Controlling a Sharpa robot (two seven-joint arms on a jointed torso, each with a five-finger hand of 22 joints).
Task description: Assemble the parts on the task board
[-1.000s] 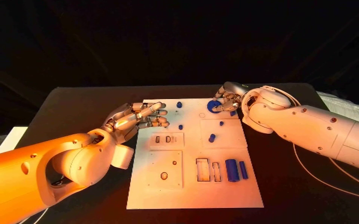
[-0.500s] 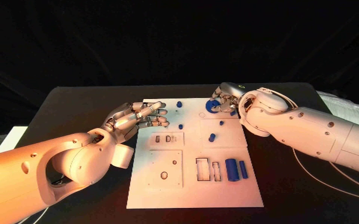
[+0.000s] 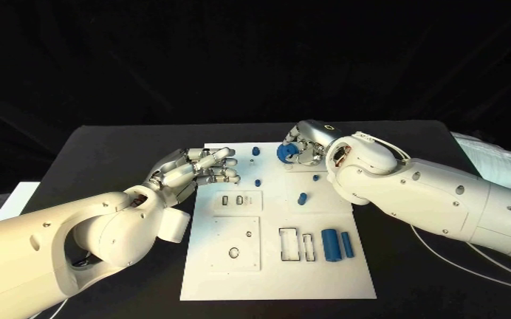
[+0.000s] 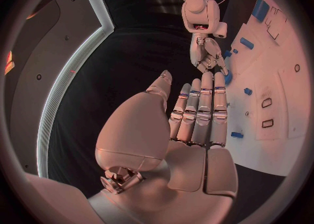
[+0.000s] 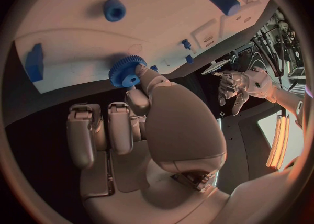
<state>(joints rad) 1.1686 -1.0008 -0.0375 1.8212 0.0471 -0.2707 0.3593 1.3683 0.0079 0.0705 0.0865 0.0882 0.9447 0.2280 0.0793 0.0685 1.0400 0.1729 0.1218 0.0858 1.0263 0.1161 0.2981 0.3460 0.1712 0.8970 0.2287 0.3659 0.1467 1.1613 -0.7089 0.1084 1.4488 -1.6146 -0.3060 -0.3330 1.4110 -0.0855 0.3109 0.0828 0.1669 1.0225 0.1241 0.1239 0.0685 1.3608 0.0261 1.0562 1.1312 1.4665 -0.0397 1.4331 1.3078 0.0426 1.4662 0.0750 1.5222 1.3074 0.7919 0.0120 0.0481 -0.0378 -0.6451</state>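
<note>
The white task board (image 3: 275, 267) lies in the middle of the black table. My right hand (image 3: 306, 144) hovers over its far edge and pinches a blue gear (image 3: 286, 152) between thumb and a finger; the right wrist view shows the gear (image 5: 126, 71) at the fingertips, just above the board (image 5: 78, 9). My left hand (image 3: 200, 168) is at the board's left edge, fingers straight and together, holding nothing; its fingers (image 4: 199, 114) point toward the right hand (image 4: 208, 54). A blue cylinder (image 3: 331, 245) and a thin blue bar (image 3: 347, 244) lie near the board's front right.
Small blue pegs stand or lie on the board: one near the far edge (image 3: 255, 150), one below it (image 3: 258, 181), two right of centre (image 3: 315, 179) (image 3: 303, 199). Rectangular slots (image 3: 289, 244) and round holes (image 3: 233, 250) are cut in the board. A white cable (image 3: 436, 249) runs along the table's right side.
My right hand has carried the blue gear a little leftward, toward the middle of the board's far edge. The left hand has stayed where it was.
</note>
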